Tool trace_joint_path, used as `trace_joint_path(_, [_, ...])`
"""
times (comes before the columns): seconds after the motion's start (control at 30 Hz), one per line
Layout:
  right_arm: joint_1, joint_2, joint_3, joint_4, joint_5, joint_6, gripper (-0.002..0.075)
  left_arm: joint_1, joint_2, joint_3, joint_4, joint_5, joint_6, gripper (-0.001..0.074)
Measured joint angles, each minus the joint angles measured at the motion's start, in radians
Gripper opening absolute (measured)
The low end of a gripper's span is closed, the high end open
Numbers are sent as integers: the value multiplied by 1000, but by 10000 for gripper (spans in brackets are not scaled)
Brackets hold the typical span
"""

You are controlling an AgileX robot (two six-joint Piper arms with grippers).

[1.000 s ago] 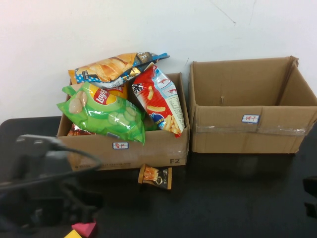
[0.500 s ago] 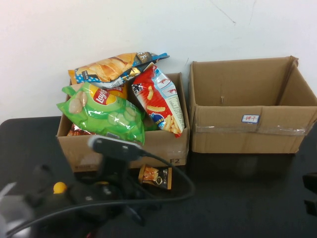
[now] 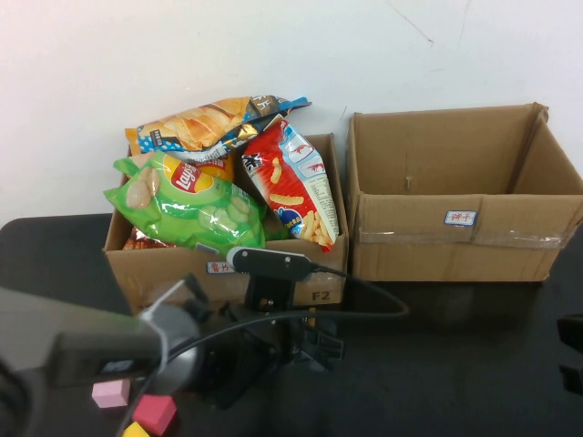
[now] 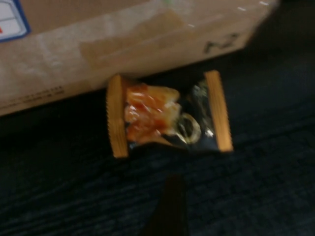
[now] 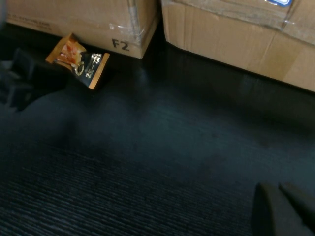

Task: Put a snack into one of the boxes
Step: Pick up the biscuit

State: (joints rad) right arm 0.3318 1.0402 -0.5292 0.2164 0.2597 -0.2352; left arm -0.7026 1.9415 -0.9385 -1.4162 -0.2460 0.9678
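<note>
- Task item: the small orange-and-black foil snack packet (image 4: 167, 120) lies flat on the black table (image 5: 162, 147), just in front of the left cardboard box (image 3: 301, 273), which is piled with crisp bags. It is not in either box.
- Left gripper (image 3: 314, 344): positioned low over the table in front of the left cardboard box, above the snack packet. In the high view it covers the packet; in the left wrist view the packet lies free on the table with only one dark fingertip (image 4: 170, 209) showing at the frame edge. The jaws appear spread wide and hold nothing.
- Right gripper (image 5: 283, 209): parked at the right edge of the table, well apart from the packet. Its two dark fingertips sit close together in the right wrist view, with nothing between them.
- Right cardboard box (image 3: 465, 237): open-topped, standing beside the left one; no contents are visible inside.
- Progress, as judged: the approach is still under way; the grasp is not yet made.
- Remaining, as judged: finish the approach, close on the packet, lift it, carry it over a box rim and release. The right box offers the most room.
</note>
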Motion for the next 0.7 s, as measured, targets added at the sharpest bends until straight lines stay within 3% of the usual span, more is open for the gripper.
trace_joint_path(0.7, [0, 0, 0, 0, 12, 0, -1, 20, 205, -180, -49, -52, 0, 632])
